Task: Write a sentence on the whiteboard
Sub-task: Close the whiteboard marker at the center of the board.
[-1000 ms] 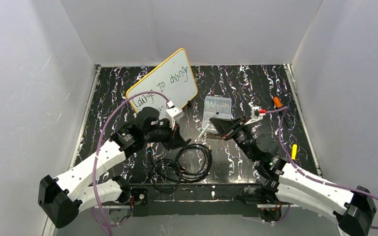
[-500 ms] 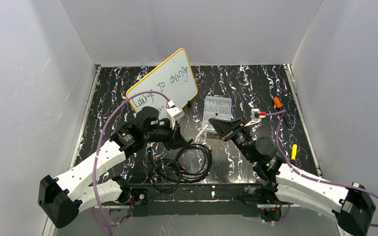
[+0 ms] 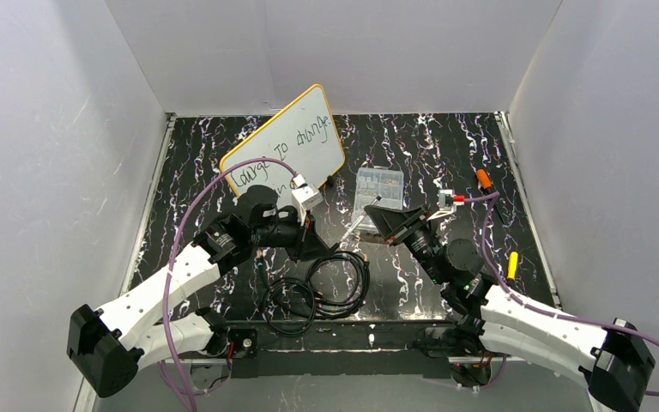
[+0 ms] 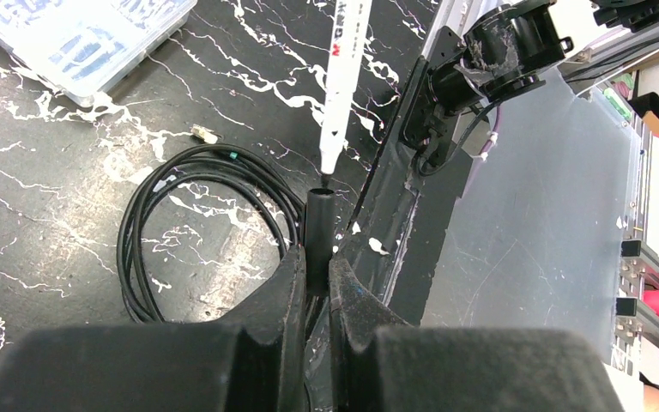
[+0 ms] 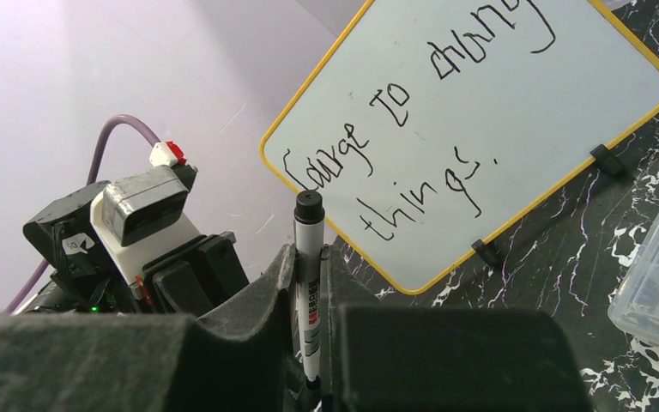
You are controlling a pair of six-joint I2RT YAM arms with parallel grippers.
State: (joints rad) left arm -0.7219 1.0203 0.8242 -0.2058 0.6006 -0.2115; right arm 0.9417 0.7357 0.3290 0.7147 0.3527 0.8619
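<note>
The whiteboard [image 3: 296,142] stands tilted at the back left, yellow-rimmed; it also shows in the right wrist view [image 5: 498,112]. The sentence [image 5: 395,146] reads roughly "Courage to change things." in two dark lines. My right gripper [image 5: 308,262] is shut on a white marker [image 5: 309,257]. My left gripper [image 4: 317,262] is shut on a black marker cap [image 4: 318,227]. In the left wrist view the marker [image 4: 343,77] points its tip down at the cap's open end, almost touching it. In the top view the left gripper [image 3: 313,243] and the right gripper [image 3: 376,216] meet at the table's middle.
A clear compartmented box [image 3: 377,190] lies behind the grippers. Coiled black cables [image 3: 317,287] lie in front of them. An orange object [image 3: 484,178] and a yellow object [image 3: 512,263] lie at the right. Grey walls close in three sides.
My left arm has shifted slightly up, bringing the cap closer to the marker tip. The right arm has hardly moved.
</note>
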